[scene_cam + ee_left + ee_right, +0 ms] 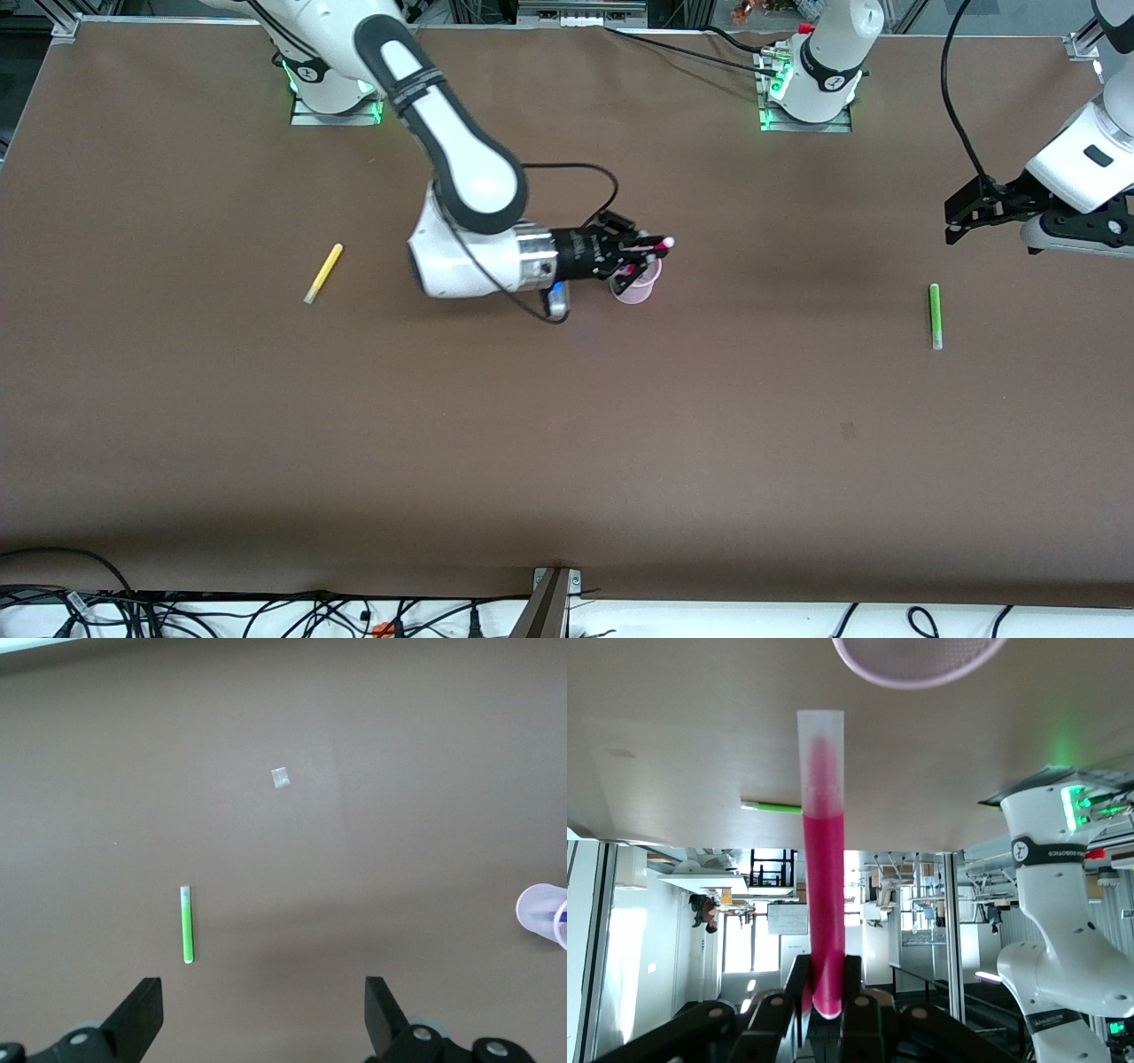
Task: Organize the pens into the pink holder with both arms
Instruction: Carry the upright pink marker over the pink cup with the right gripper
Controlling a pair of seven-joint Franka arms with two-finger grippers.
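My right gripper is shut on the magenta-pink pen, held level just above the pink holder at mid-table. In the right wrist view the pen points its whitish tip toward the holder's rim. The holder shows something dark purple inside in the left wrist view. My left gripper is open and empty, in the air over the left arm's end, above the green pen, which lies flat and also shows in the left wrist view. The yellow pen lies toward the right arm's end.
A small pale patch marks the brown tabletop nearer the front camera. Cables run along the table's front edge. The arms' green-lit bases stand at the back.
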